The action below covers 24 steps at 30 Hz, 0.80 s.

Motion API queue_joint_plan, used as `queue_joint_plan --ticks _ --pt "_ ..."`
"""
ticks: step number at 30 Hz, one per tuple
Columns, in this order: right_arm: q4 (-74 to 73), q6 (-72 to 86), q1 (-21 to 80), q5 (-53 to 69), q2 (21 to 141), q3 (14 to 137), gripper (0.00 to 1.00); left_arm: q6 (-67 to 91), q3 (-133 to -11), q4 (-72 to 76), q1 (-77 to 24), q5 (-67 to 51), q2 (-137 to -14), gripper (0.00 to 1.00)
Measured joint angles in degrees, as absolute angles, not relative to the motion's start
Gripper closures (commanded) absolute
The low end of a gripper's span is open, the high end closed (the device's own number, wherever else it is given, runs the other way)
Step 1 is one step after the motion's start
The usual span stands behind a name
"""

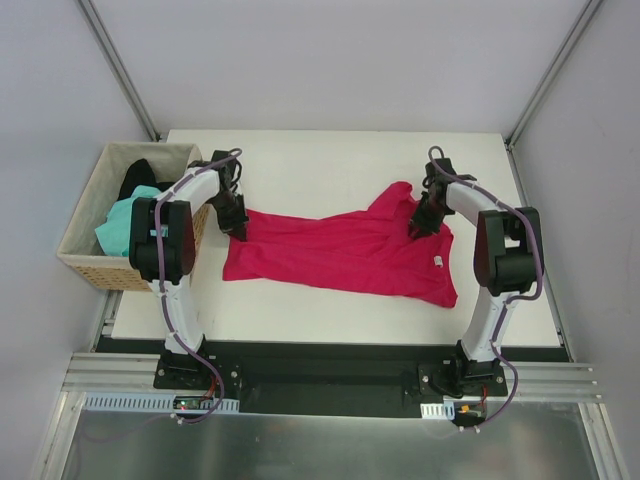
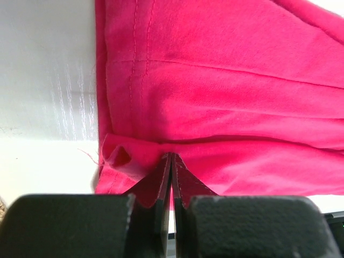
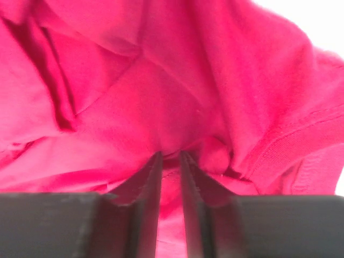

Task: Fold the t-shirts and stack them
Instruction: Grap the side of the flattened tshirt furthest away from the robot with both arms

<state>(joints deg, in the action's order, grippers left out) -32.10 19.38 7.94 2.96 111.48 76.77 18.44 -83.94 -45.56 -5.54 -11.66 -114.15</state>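
A red shirt (image 1: 340,255) lies spread across the middle of the white bench (image 1: 320,165), stretched sideways between the two arms, its hem end toward the left arm and its collar end toward the right. The cloth is flat but wrinkled, with one sleeve bunched up at the far right corner and a small pale tag showing near its right edge. The left claw (image 1: 237,225) sits on the shirt's left end. In the left wrist view this claw (image 2: 170,158) is closed tight, its fingers (image 2: 161,183) pressed together with a puckered fold of the red shirt (image 2: 226,80) pinched at their tips, just inside the stitched hem; bare bench (image 2: 48,80) shows beyond the cloth's edge. The right claw (image 1: 420,225) is down on the shirt's upper right part, near the collar. In the right wrist view that claw (image 3: 170,156) stands parted by only a narrow gap, red cloth (image 3: 161,80) bunched up around its tips and showing through the gap. A wicker basket (image 1: 95,270) sits off the bench's left edge, beside the left arm, holding a teal shirt (image 1: 118,225) crumpled at its near side and a black shirt (image 1: 135,178) behind it.
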Motion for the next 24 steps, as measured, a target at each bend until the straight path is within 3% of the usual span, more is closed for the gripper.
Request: queue_joint_plan --ticks 4,9,24 --pt "-34.09 18.52 8.25 1.93 111.48 80.55 0.69 18.41 -86.00 -45.98 -5.54 -11.75 -114.13 1.00" --pt "-35.48 17.26 8.36 1.45 111.50 88.05 0.68 18.41 -91.18 -45.91 -5.54 -11.92 -114.13 0.86" --pt "-41.01 14.90 8.47 3.62 125.67 106.48 0.67 18.37 -103.85 -46.68 -5.54 -13.52 -118.98 0.84"
